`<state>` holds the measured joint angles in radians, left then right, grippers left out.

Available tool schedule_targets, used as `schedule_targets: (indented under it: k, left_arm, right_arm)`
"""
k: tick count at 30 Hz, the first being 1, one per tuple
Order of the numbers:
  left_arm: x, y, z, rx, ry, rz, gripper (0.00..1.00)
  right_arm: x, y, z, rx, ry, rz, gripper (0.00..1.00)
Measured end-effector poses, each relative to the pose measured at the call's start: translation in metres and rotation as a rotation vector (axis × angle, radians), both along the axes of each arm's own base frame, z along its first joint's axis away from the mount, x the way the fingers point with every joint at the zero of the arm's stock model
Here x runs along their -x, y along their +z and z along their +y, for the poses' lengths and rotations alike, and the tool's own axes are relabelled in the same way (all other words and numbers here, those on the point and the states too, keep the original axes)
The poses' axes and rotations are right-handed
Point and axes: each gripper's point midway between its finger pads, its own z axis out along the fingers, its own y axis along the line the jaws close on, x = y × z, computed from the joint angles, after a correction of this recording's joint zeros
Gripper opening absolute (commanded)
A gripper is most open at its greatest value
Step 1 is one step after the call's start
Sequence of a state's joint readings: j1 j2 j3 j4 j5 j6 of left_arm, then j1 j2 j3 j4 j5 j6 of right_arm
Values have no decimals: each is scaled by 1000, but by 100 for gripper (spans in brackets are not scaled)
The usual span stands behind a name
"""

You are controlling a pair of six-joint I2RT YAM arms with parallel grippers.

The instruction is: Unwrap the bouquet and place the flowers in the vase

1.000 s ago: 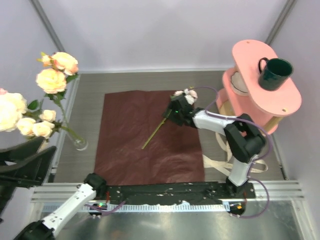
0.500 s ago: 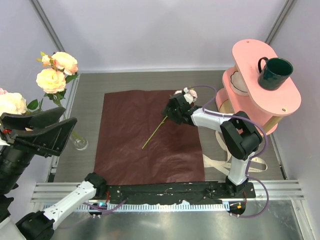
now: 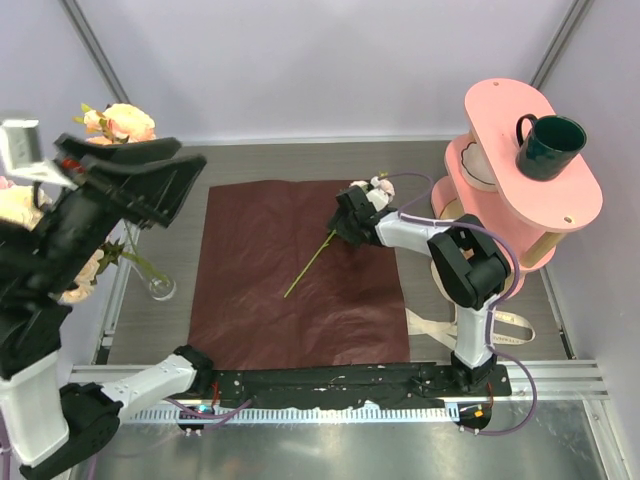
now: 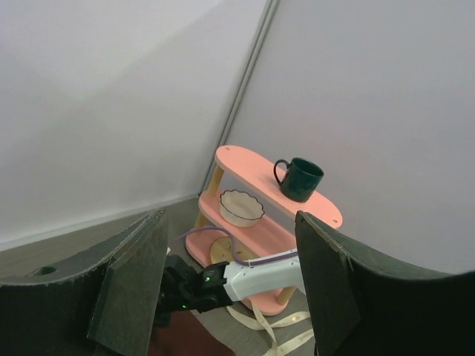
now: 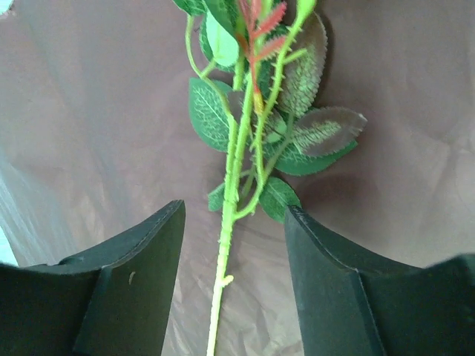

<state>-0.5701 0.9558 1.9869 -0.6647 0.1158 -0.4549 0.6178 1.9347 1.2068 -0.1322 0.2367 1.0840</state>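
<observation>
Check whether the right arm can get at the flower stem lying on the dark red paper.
Probably yes. The right tool sits directly over the stem with its jaws open on either side of it. Only the flower's own leaves lie between them, and the paper underneath is otherwise bare there.

Matt, creased dark red paper backs a thorny green stem with veined, cloth-like leaves. Elsewhere: a clear glass vase, a glossy dark green mug, a smooth pink shelf and a brushed metal rail.
</observation>
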Motion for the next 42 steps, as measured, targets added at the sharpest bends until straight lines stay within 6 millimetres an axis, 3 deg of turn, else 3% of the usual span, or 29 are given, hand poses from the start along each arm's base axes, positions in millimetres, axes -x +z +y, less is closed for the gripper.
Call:
schedule_targets:
  k: [7, 12, 16, 21, 24, 27, 29, 33, 34, 35, 38, 42]
  left_arm:
    - [-49, -33, -39, -77, -37, 155, 71]
    - [-71, -64, -54, -139, -38, 268, 71]
    - [-76, -79, -55, -172, -28, 318, 71]
    - [-78, -85, -49, -196, 6, 329, 73]
    - [-77, -89, -46, -208, 18, 335, 74]
    - [-77, -90, -44, -220, 23, 333, 75]
    - [-75, -90, -43, -226, 25, 327, 75]
    - [-72, -88, -40, -224, 29, 318, 76]
    - [-69, -86, -37, -219, 33, 310, 75]
    - [-68, -85, -37, -219, 33, 310, 73]
    - [-65, -87, -33, -213, 40, 310, 64]
    - [-66, -93, -35, -219, 34, 328, 75]
  right_arm:
    - [-16, -2, 6, 6, -23, -15, 47]
    - [-23, -6, 8, 12, -33, -18, 31]
    - [-26, -8, 7, 39, -20, -29, 1]
    - [-30, -4, 7, 85, 42, -72, 1]
    - [-26, 11, 7, 103, 131, -132, 1]
    - [-16, 47, 6, 105, 237, -230, 1]
    - [-10, 84, 10, 83, 309, -329, 1]
    - [20, 182, 28, -25, 504, -632, 1]
    - [54, 241, 41, -90, 627, -825, 1]
    - [55, 244, 41, -94, 633, -837, 1]
    - [92, 282, 61, -156, 757, -976, 1]
    - [137, 309, 81, -208, 903, -1081, 1]
